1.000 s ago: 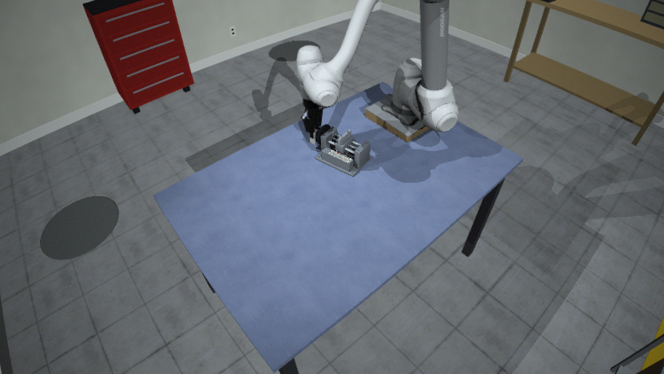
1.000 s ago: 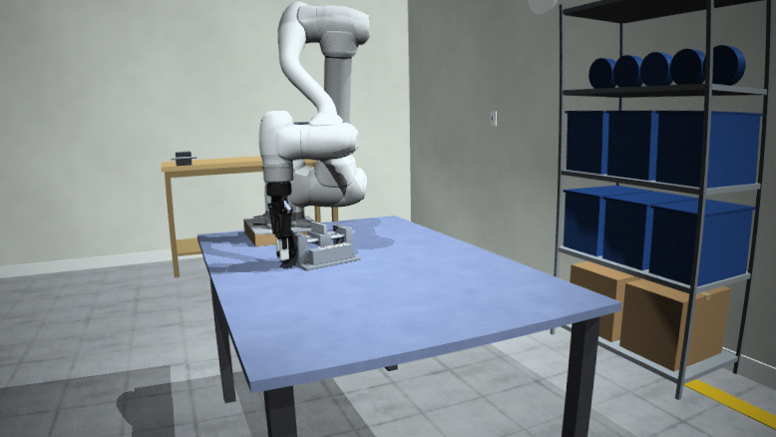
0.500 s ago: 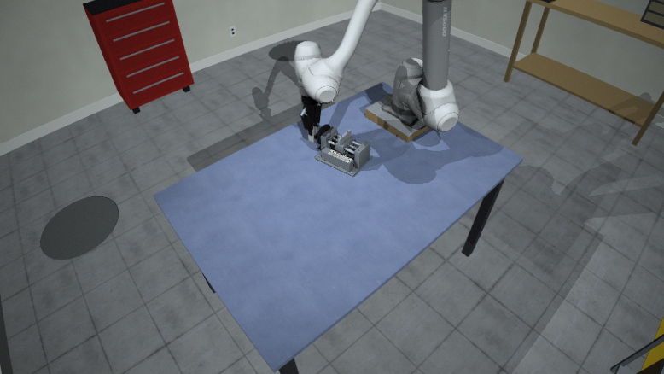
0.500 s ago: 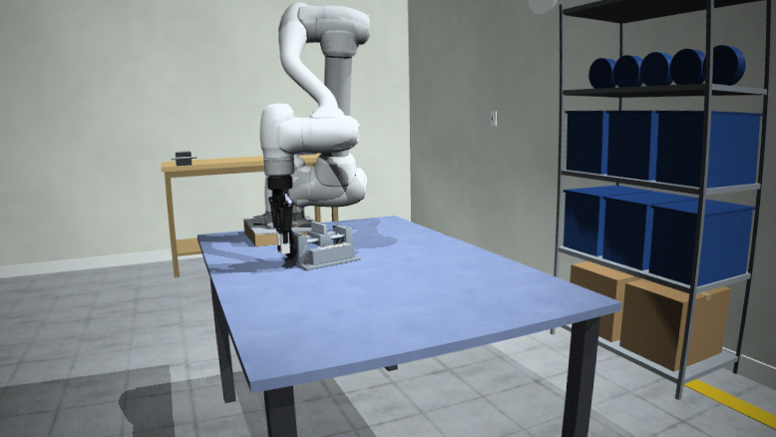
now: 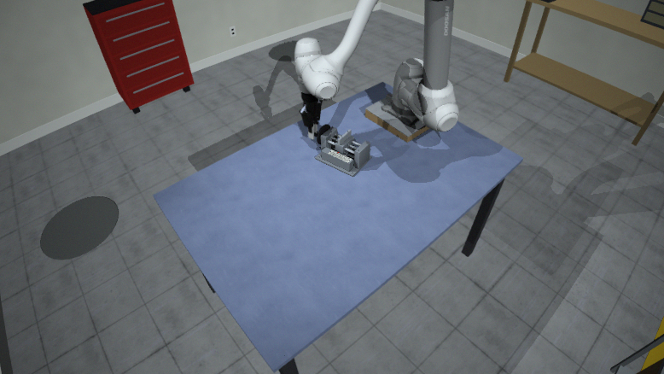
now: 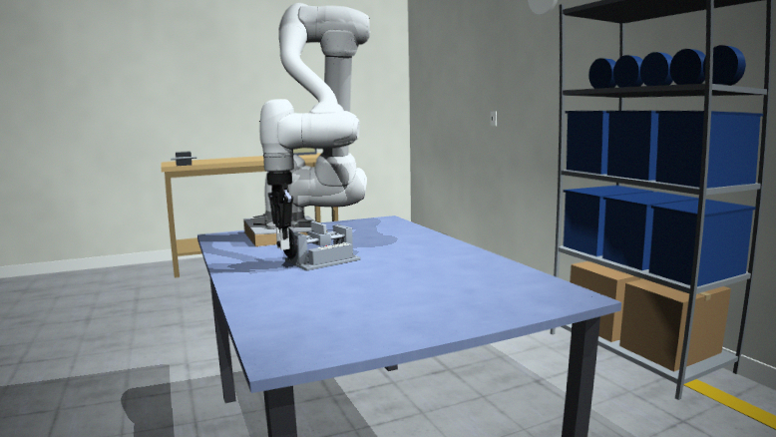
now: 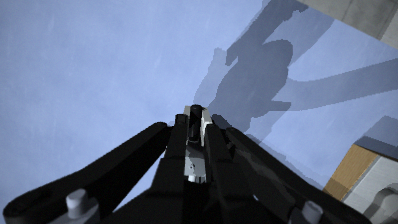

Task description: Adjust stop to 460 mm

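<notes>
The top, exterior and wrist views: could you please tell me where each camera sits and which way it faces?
Top: high over the room, looking down across the table; most of the arm shows.
Exterior: off the table's end, facing the arm and back wall.
Wrist: by the gripper, facing past its black fingers to the table.
Shared by top and exterior: the handwheel.

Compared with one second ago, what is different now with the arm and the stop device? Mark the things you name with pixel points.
The tool [image 5: 311,134] [image 6: 282,243] [image 7: 195,115] has moved upward beside the device [image 5: 337,159] [image 6: 331,253], and the arm's wrist rose too. It appears shut on the handwheel [image 5: 323,131] [image 6: 293,244] [image 7: 195,114]; no letting go is visible. The device's base stayed in place. Any small wheel turn or stop shift, I cannot tell.
</notes>
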### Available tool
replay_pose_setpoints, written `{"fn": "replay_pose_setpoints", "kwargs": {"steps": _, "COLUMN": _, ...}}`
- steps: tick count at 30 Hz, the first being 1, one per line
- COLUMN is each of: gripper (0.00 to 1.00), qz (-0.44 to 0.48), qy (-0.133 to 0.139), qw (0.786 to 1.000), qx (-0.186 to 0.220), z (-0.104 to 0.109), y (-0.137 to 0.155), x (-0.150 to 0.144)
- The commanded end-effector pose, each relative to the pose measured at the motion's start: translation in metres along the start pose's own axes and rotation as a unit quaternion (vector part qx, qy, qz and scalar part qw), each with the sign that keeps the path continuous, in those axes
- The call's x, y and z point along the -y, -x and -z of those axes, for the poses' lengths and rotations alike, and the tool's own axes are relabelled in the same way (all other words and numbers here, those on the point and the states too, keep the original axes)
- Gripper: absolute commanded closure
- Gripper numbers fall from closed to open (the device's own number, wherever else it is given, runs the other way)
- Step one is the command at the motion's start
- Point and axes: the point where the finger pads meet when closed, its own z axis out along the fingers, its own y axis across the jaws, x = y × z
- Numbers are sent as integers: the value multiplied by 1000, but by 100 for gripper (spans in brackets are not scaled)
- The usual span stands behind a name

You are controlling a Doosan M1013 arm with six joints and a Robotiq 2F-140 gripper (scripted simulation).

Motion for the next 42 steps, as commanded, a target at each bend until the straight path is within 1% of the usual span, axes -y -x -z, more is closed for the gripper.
{"fn": "replay_pose_setpoints", "kwargs": {"steps": 1, "gripper": 96, "qz": 0, "qy": 0, "qw": 1000, "qx": 0, "z": 3, "y": 0, "x": -1}}
{"fn": "replay_pose_setpoints", "kwargs": {"steps": 21, "gripper": 96, "qz": 0, "qy": 0, "qw": 1000, "qx": 0, "z": 10, "y": 0, "x": -5}}
{"fn": "replay_pose_setpoints", "kwargs": {"steps": 42, "gripper": 96, "qz": 0, "qy": 0, "qw": 1000, "qx": 0, "z": 13, "y": 0, "x": -8}}
